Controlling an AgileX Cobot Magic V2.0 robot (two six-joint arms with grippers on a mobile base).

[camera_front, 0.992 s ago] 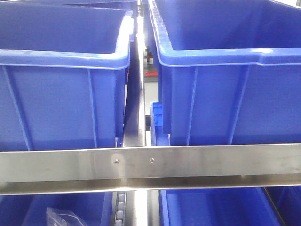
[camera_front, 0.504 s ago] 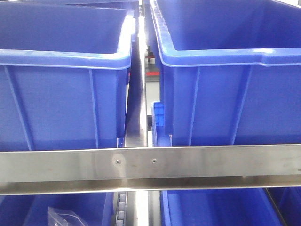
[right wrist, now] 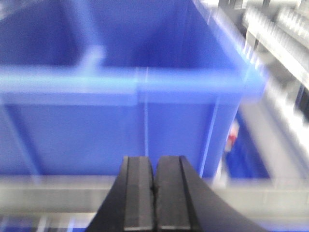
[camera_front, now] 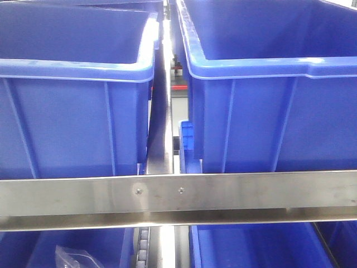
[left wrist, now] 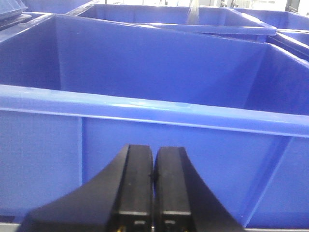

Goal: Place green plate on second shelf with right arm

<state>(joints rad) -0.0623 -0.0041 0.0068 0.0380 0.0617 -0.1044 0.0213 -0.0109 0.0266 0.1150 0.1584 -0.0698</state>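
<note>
Two large blue bins [camera_front: 72,100] [camera_front: 273,95] sit side by side behind a steel shelf rail [camera_front: 178,195]. The left hand [left wrist: 153,193] and right hand [right wrist: 153,193] are both closed, holding nothing. The green plate appears in no view.

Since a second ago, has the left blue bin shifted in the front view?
No. The left blue bin sits as before against the steel shelf rail; the slight wobble between frames looks like camera sway.

left bin [camera_front: 72,100] | right bin [camera_front: 268,95] beside | rail [camera_front: 178,195] before both | bag [camera_front: 75,258] below
</note>
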